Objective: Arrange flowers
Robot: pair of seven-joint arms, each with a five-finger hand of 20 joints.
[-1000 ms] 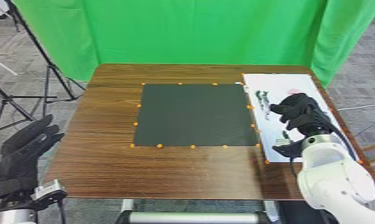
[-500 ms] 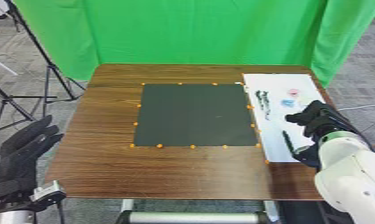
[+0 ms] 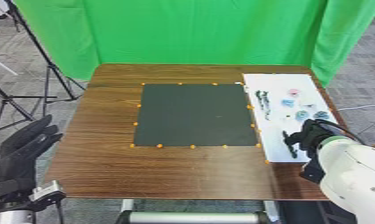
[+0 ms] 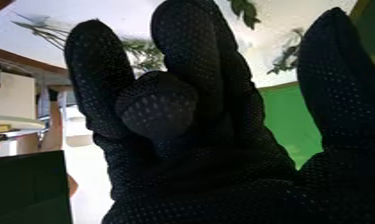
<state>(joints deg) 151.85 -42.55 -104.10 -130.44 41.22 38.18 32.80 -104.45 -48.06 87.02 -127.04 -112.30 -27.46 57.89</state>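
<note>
Right hand (image 3: 315,133) has pulled back over the white sheet (image 3: 274,81) toward the near edge of the table (image 3: 95,160), uncovering more flower heads. Pink flower (image 3: 294,93) and pale blue flower (image 3: 287,103) are now in plain sight; at the first earlier frame the hand mostly covered this patch. Two blue-green flowers (image 3: 302,116) lie nearer the hand, close to each other. Leafy stems (image 3: 262,102) lie along the sheet's side next to the dark mat (image 3: 192,115), same spot as before. Green stem (image 3: 288,142) sits right by the right hand's fingers; contact can't be told.

Right hand looks mostly closed, fingers bent, thumb in front of them, nothing seen pinched. Wrist view shows leafy sprigs (image 4: 143,54) beyond the glove. Left hand (image 3: 25,150) unmoved off the table's side, fingers straight and pressed together.

For the task: likely lining up a pick, green stem the probable target; arranging on the mat seems not started. Thin stem, may slip or roll if pinched off-center.
</note>
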